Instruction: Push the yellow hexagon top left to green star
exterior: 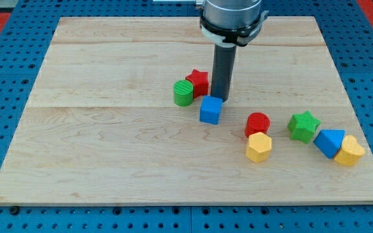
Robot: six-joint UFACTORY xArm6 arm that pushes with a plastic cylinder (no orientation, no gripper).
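Observation:
The yellow hexagon (259, 147) lies right of the board's middle, touching the red cylinder (258, 123) just above it. The green star (304, 126) sits to the hexagon's upper right, a short gap away. My tip (221, 98) stands at the board's middle, just above the blue cube (210, 110) and right beside the red star (198, 82). It is well to the upper left of the yellow hexagon.
A green cylinder (183, 92) touches the red star's left side. A blue triangle (329, 142) and a yellow heart (350, 151) lie together right of the green star, near the wooden board's (109, 129) right edge.

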